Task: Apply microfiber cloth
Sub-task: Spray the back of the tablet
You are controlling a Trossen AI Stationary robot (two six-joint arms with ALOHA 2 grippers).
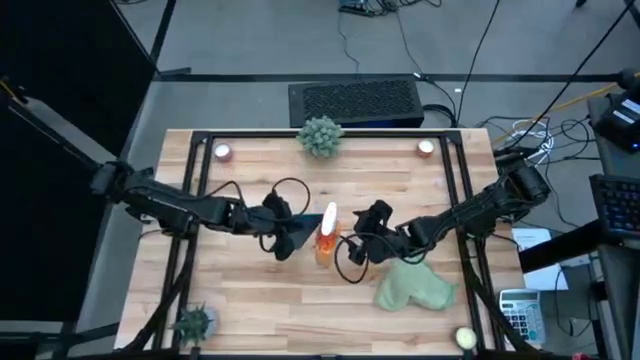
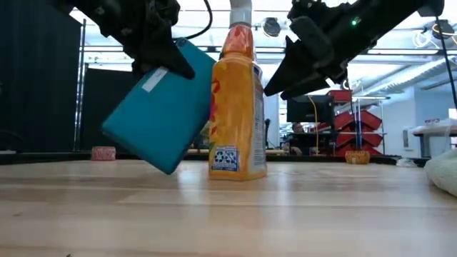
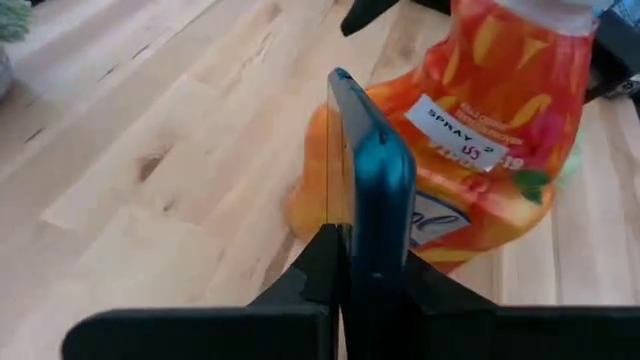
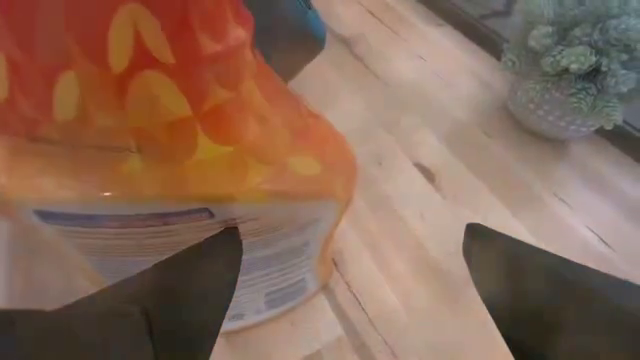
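Observation:
The pale green microfiber cloth (image 1: 415,287) lies rumpled on the table toward the near right; its edge shows in the low view (image 2: 446,171). No gripper touches it. My left gripper (image 1: 283,232) is shut on a tablet with a teal back (image 2: 161,114), held left of an upright orange spray bottle (image 1: 327,238). On the bottle's right, my right gripper (image 1: 358,240) stands open; in its wrist view the bottle (image 4: 170,130) sits just ahead of one finger (image 4: 170,290). I cannot tell whether that finger touches it. My left gripper pinches the tablet's upper end (image 3: 372,262) between its two fingers, one on each flat face, coming down from the table's left. The tablet stands on edge and tilted. Its lower corner (image 2: 168,170) is close to the tabletop; whether it touches cannot be told.
One spiky potted plant (image 1: 320,135) stands at the far edge, another (image 1: 195,322) at the near left corner. Small round items sit at the far left (image 1: 222,152) and far right (image 1: 426,148), a pale ball (image 1: 465,338) at the near right. Black rails (image 1: 190,200) run along the table's sides.

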